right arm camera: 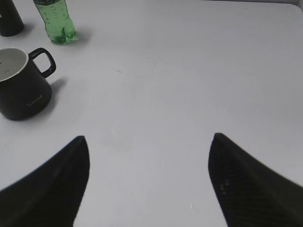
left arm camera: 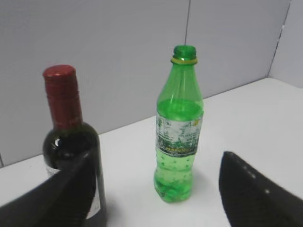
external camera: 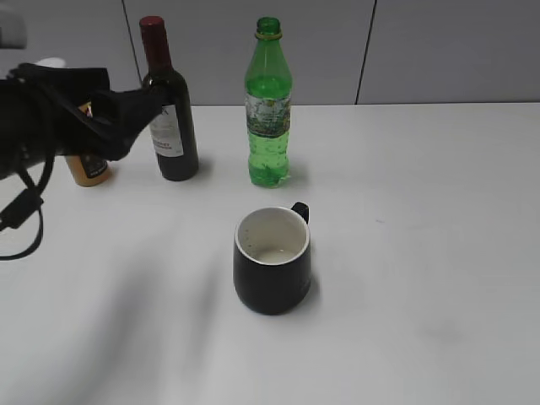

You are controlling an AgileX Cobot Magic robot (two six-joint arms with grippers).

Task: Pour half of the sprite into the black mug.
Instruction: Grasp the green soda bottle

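Left pincer (left arm camera: 156,189) wide open, empty, squared on uncapped sprite (left arm camera: 179,127) ahead for side grasp. Right pincer (right arm camera: 149,179) open, empty; black mug (right arm camera: 21,85) forward-left.

The sprite (external camera: 269,110) stands upright on the far side of the counter (external camera: 422,253), uncapped, a green bottle with a pale label round its middle, liquid reaching above the label. The mug (external camera: 272,260) sits nearer, just left of centre, upright, black with white inside, handle pointing far-right.
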